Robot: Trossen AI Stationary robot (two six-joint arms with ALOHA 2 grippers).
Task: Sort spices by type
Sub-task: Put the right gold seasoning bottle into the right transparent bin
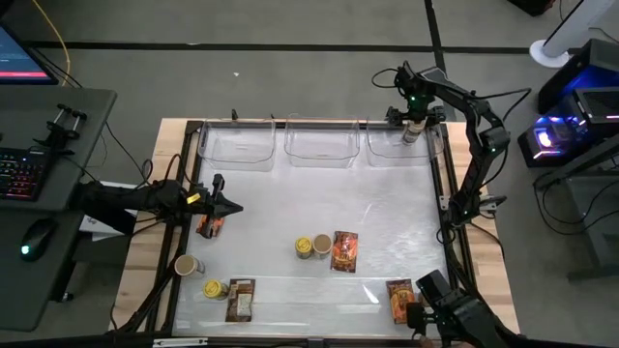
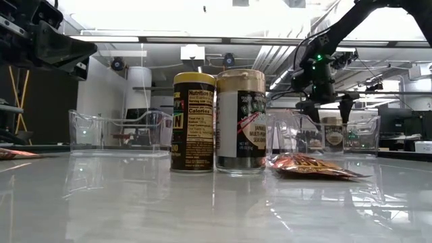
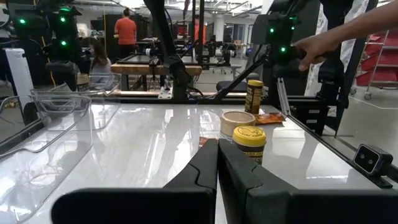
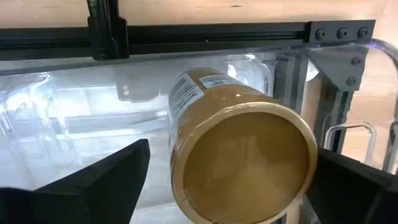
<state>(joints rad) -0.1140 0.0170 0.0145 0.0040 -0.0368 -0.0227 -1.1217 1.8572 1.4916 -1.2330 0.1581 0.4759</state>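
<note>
Tan-lidded jar stands upright, lid up, in the bin, between right fingers spread wide.

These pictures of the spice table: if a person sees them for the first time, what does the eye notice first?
Probably the right gripper, open above a tan-lidded jar that stands in the clear bin at the far right corner of the table. Next, the pair in the middle of the table: a yellow-lidded jar and another tan-lidded jar side by side, with a red-orange packet beside them. The left gripper is shut, near the left edge.
</note>
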